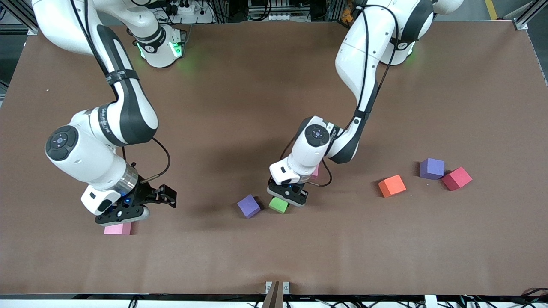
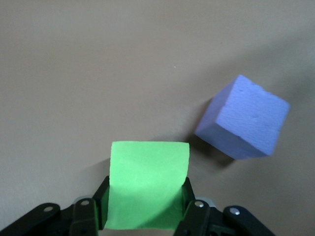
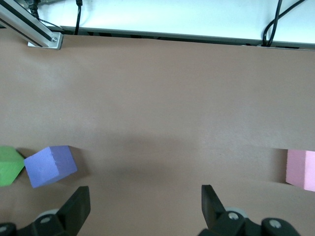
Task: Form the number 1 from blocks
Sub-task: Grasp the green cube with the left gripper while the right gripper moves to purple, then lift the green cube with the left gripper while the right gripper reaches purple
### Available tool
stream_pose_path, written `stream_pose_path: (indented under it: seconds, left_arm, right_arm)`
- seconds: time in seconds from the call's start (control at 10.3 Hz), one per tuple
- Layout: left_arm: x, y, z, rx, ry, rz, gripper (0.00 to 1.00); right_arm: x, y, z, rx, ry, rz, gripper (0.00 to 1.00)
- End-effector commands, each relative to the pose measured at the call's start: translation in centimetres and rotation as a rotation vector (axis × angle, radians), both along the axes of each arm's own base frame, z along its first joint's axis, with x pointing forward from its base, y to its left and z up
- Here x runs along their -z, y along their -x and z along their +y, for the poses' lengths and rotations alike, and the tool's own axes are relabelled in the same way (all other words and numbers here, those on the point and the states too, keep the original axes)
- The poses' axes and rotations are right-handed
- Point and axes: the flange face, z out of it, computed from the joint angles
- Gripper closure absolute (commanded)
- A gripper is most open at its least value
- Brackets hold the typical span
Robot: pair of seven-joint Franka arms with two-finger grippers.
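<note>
The left gripper (image 1: pixel 287 197) is down at the middle of the brown surface (image 1: pixel 239 107), its jaws clenched on the small green matte foam cube (image 1: pixel 278 205); in the left wrist view the black fingers (image 2: pixel 189 206) press against two opposite sides of that green cube (image 2: pixel 147 184), which is lifted a little off the surface. Just beside it, toward the right arm's end, lies a purple foam cube (image 1: pixel 248 206) turned at an angle (near the green one but not touching it, as the left wrist view shows (image 2: pixel 243 118)). A sliver of a pink cube (image 1: pixel 316 172) shows under the left arm's wrist.

The right gripper (image 1: pixel 128 214) hangs high over the surface at its own end, jaws spread wide and holding nothing. A second pink foam cube (image 1: pixel 117 229) lies just below it in the front view, partly covered by the gripper.

Toward the left arm's end sit an orange foam cube (image 1: pixel 391 185), another purple cube (image 1: pixel 431 168) and a crimson red cube (image 1: pixel 457 178), the last two close together.
</note>
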Motion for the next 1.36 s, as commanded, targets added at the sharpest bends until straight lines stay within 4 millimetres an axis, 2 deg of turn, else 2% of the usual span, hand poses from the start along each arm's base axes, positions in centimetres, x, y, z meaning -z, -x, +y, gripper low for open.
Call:
stream_pose_path:
  seconds: [0.0, 0.1, 0.29, 0.39, 0.49, 0.58, 0.68, 0.78, 0.97, 1.17, 1.27]
  left_arm:
    - [-7.4, 0.6, 2.1, -0.115, -0.027, 0.186, 1.00]
    - [-9.0, 1.5, 2.4, -0.175, -0.039, 0.269, 1.00]
    - [-11.0, 3.6, 4.1, -0.306, -0.135, 0.405, 1.00]
    - [-11.5, 5.8, 3.5, -0.450, -0.173, 0.425, 1.00]
    - [-11.5, 8.6, 2.7, -0.477, -0.204, 0.467, 1.00]
    - [-11.4, 10.7, 3.2, -0.485, -0.246, 0.523, 1.00]
    - [-10.4, 13.7, 2.0, -0.498, -0.277, 0.574, 1.00]
    - [-9.4, 16.5, -0.1, -0.548, -0.293, 0.607, 1.00]
    - [-7.5, 21.5, -3.0, -0.533, -0.339, 0.653, 1.00]
    - [-5.8, 26.6, -5.7, -0.535, -0.352, 0.631, 1.00]
    - [-4.9, 28.4, -6.0, -0.490, -0.381, 0.599, 1.00]
  right_arm:
    - [0.8, -0.4, 2.3, 0.006, -0.021, -0.013, 0.00]
    - [1.3, -0.5, 3.3, -0.003, -0.026, -0.025, 0.00]
    - [3.1, -0.4, 6.3, -0.046, -0.031, -0.057, 0.00]
    - [4.6, 0.1, 8.8, -0.078, -0.033, -0.064, 0.00]
    - [5.7, 0.4, 10.7, -0.098, -0.036, -0.080, 0.00]
    - [6.5, 1.0, 12.4, -0.119, -0.038, -0.087, 0.00]
    - [7.3, 1.4, 13.4, -0.130, -0.037, -0.084, 0.00]
    - [7.4, 1.8, 14.1, -0.141, -0.038, -0.087, 0.00]
    - [8.5, 3.0, 15.2, -0.162, -0.033, -0.071, 0.00]
    - [9.7, 3.9, 14.9, -0.159, -0.030, -0.085, 0.00]
    - [10.1, 4.6, 14.5, -0.156, -0.027, -0.083, 0.00]
